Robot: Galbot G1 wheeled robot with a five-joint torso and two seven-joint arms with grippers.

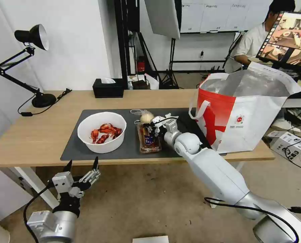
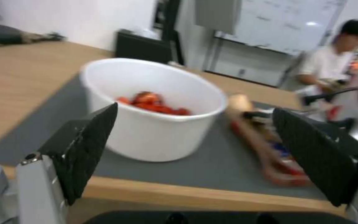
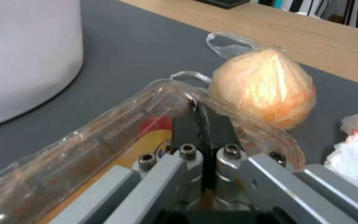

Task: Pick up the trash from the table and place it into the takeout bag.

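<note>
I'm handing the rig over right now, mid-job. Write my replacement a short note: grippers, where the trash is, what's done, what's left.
Right gripper: shut on the rim of the clear hinged plastic tray, which lies on the dark grey mat.
Left gripper: open, moving above table height, just off the front edge of the light-wood table, facing the white round bowl of red crayfish shells.
The beige ball in a clear bag and the crumpled white tissue lie beside the tray.
Done: nothing visibly bagged; the white-and-red takeout bag stands open at the table's right end.
Left: all four pieces.

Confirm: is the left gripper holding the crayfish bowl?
No. The left gripper is open in front of the table edge, short of the bowl.
</note>
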